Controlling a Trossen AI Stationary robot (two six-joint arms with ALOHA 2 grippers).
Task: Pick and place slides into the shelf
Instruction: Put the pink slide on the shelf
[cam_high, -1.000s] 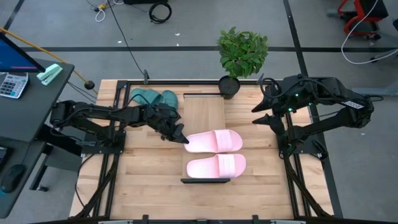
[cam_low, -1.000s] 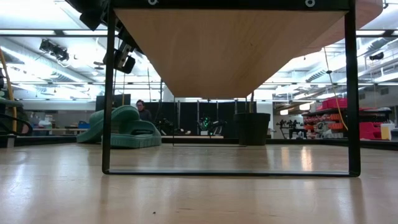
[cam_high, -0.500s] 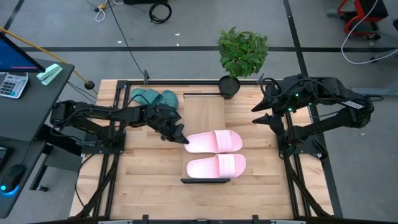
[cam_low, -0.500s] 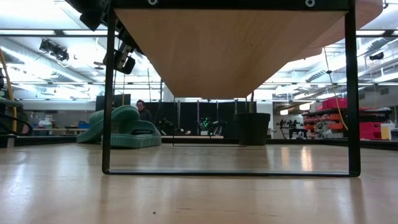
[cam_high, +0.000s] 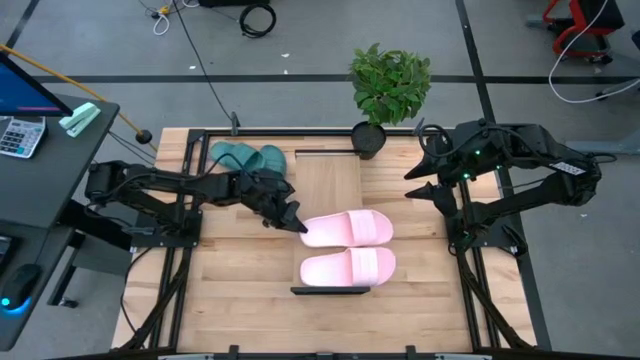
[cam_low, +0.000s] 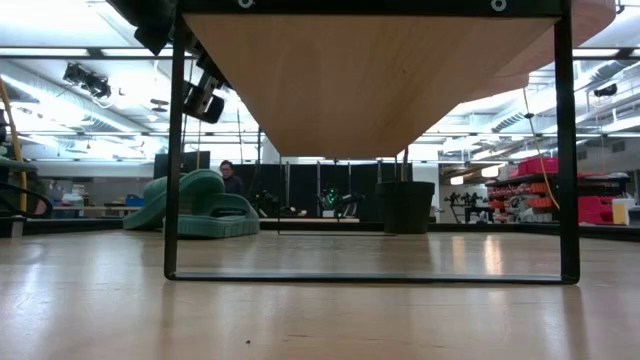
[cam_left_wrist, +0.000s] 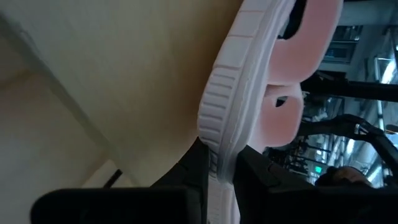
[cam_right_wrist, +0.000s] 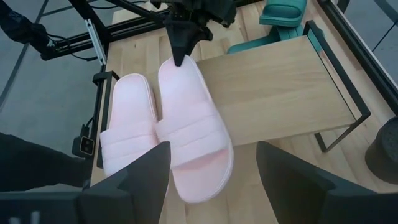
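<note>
The shelf (cam_high: 330, 185) stands on the counter (cam_high: 230, 290), carrying both pink slides (cam_high: 348, 248) side by side at its front end. The green slides (cam_high: 246, 157) wait beside its far left corner. The left claw (cam_high: 297, 222) pinches one pink slide's heel edge, likely nudging it square. The right claw (cam_high: 416, 182) hangs spread beside the shelf's right.

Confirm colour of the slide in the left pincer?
Light pink. The left pincer grips the slide by its end; clearest in the left wrist view.
</note>
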